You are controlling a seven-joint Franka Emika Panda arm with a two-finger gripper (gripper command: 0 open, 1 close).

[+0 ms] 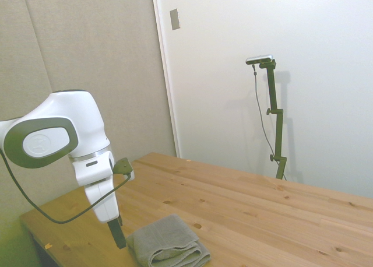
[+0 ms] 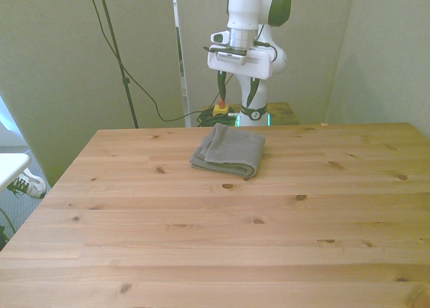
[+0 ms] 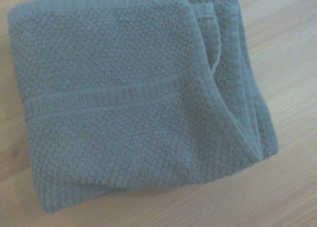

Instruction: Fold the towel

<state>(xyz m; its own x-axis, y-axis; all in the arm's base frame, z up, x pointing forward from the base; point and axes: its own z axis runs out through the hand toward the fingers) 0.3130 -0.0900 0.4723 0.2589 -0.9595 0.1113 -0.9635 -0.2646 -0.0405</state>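
The grey towel (image 2: 228, 150) lies folded in thick layers on the wooden table (image 2: 235, 241), close to the far edge in the front view. From the side it shows as a small bundle (image 1: 169, 243) near the middle of the table's near edge. The wrist view is filled by the towel (image 3: 138, 108), with a woven band across it and layered edges along one side. My gripper (image 2: 236, 106) hangs just above and behind the towel, open and holding nothing. One dark finger (image 1: 118, 232) points down beside the towel's edge without touching it.
Bare tabletop (image 1: 262, 208) stretches away from the towel on every other side. A yellow box with a red button (image 2: 220, 109) and cables sit behind the table's far edge. A white surface (image 2: 10, 165) stands off the front view's left.
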